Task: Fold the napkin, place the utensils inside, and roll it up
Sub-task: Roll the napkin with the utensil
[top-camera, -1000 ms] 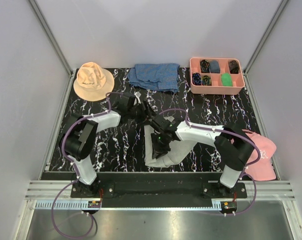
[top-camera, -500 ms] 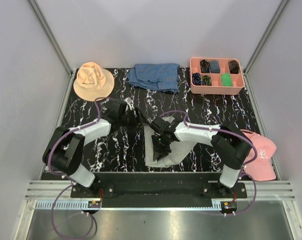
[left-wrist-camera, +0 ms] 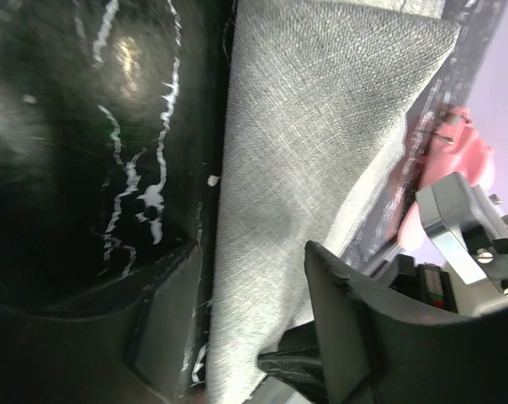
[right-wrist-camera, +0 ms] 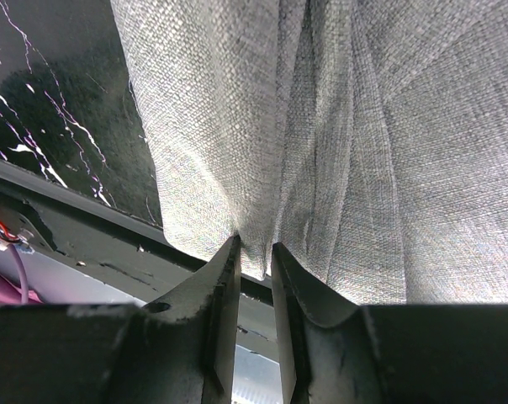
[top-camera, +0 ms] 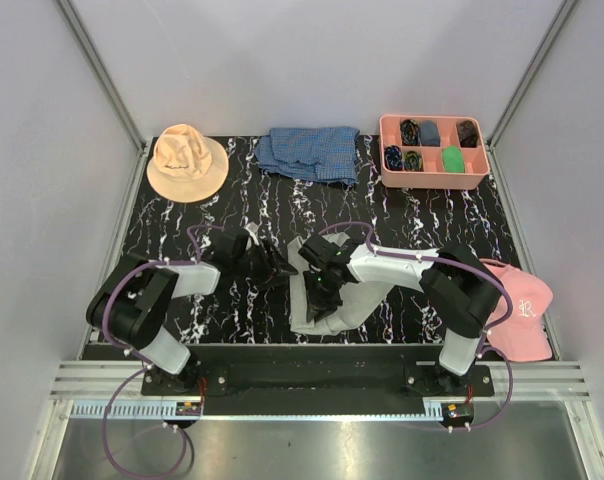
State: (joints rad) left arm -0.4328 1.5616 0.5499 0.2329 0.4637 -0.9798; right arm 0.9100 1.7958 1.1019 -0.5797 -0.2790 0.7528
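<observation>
The light-grey napkin (top-camera: 327,318) lies bunched on the black marble table near the front edge, between the two arms. My right gripper (top-camera: 323,287) is over it; in the right wrist view its jaws (right-wrist-camera: 256,263) are nearly shut, pinching a raised fold of the napkin (right-wrist-camera: 388,126). My left gripper (top-camera: 278,266) is just left of the napkin. In the left wrist view it is open (left-wrist-camera: 250,324), with the napkin's edge (left-wrist-camera: 321,126) lying between its fingers. No utensils show in any view.
An orange bucket hat (top-camera: 186,160) sits at the back left, a blue checked cloth (top-camera: 310,153) at the back middle, and a pink compartment tray (top-camera: 432,183) at the back right. A pink cap (top-camera: 522,310) lies beside the right arm.
My left gripper has moved from the table's middle toward the front, up to the napkin's left edge. My right gripper has stayed on the napkin.
</observation>
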